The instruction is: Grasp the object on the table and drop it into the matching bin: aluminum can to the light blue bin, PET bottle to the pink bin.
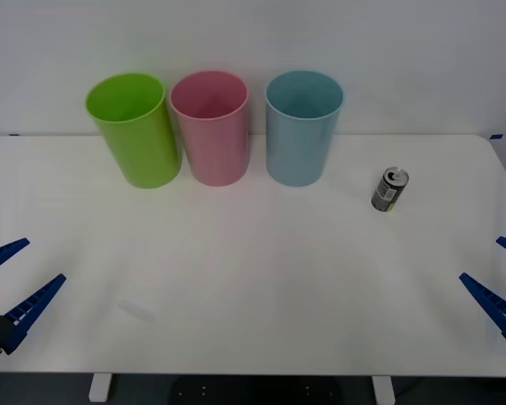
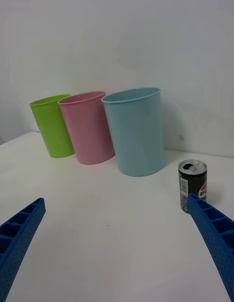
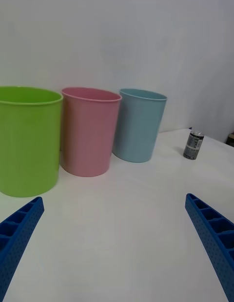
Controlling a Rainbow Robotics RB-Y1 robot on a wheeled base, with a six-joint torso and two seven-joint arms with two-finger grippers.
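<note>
— Front view: where's the aluminum can [image 1: 390, 189]?
— Upright on the table [image 1: 253, 278], at four o'clock from the light blue bin [image 1: 302, 128].
— Grippers?
— Left gripper [image 1: 7, 278] and right gripper [image 1: 499, 274] both spread, holding nothing.

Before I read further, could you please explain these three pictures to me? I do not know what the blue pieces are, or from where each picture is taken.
This is a robot with two arms. The blue ribbed pieces are the fingers of its grasping tools. The wide picture comes from a camera above the arms, looking down at the white table. There the left tool waits open at the near left edge and the right tool open at the near right edge. The two upright pictures come from a camera on each wrist. At the back stand three bins: a lime green bin, a pink bin and a light blue bin. A small dark can stands upright to the right of the blue bin. Nothing is held.
</note>
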